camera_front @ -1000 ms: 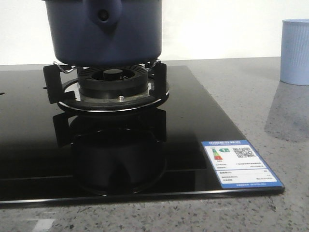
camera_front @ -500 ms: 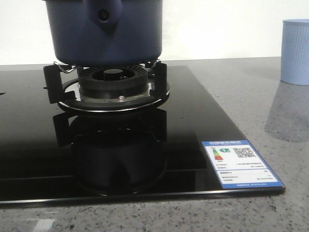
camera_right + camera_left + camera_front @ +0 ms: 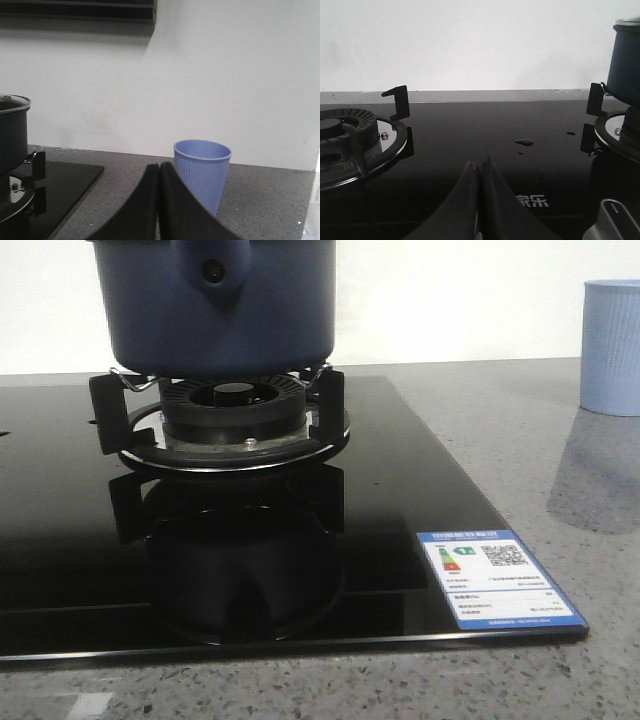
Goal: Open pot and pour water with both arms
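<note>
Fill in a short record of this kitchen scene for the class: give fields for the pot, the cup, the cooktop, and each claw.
pot: dark navy pot resting on the burner stand
cup: pale blue ribbed cup, upright on the grey counter, to the right of the cooktop
cooktop: glossy black glass cooktop with an energy label at its near right corner
left claw: fingers together, holding nothing, low over the cooktop
right claw: fingers together, holding nothing, facing the cup

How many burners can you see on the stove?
2. One burner sits under the pot, on the hob's right side. A second, bare burner shows in the left wrist view, to its left. More may lie out of view.
</note>
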Controlling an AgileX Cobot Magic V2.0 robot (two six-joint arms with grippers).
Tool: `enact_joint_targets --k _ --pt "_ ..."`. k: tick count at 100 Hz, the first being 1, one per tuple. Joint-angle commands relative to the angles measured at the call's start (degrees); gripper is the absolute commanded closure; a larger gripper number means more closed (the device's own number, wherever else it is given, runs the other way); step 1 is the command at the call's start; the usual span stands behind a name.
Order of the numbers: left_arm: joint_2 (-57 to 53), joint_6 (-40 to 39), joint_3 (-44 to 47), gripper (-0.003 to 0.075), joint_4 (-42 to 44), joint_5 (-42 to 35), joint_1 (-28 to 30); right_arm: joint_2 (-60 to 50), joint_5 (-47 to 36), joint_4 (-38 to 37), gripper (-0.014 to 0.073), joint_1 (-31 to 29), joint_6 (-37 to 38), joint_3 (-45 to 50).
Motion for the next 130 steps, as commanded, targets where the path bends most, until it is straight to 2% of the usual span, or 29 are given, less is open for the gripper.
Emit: enact_joint_targets --k 1,10,23,29,34,58,73,130 --pt "-1.71 -0.50 0.49 0.0741 -0.31 -4.41 0.11 2.65 1.01 11.59 0.0650 3.15 -11.61 -1.27" --pt "-1.71 -0.50 0.49 0.0741 -0.31 -4.41 0.11 3.10 7.13 23.31 0.0650 7.80 -21.76 -1.27" --pt "-1.71 -0.50 0.49 0.0741 -0.31 -4.41 0.11 2.84 17.43 41.15 0.0650 14.33 -42.42 -0.98" --pt "-1.71 -0.50 0.49 0.0741 -0.31 -4.41 0.11 2.55 20.49 49.66 0.0650 15.72 -52.24 -0.25" --pt "-1.71 -0.50 0.49 0.0741 -0.31 -4.41 0.11 1.77 20.85 53.31 0.0650 15.90 -55.68 0.82" --pt "-1.71 -0.50 0.49 0.0741 -0.31 -4.41 0.11 -9.01 20.76 53.12 0.0650 15.47 -55.94 8.68" --pt "-1.71 -0.50 0.49 0.0741 -0.31 -4.41 0.11 -17.33 32.84 53.73 0.0650 14.61 -55.81 8.66" --pt "-1.60 -0.50 0.49 0.0741 -0.31 -4.41 0.11 -16.96 34.01 54.18 0.0650 14.23 -55.66 8.66"
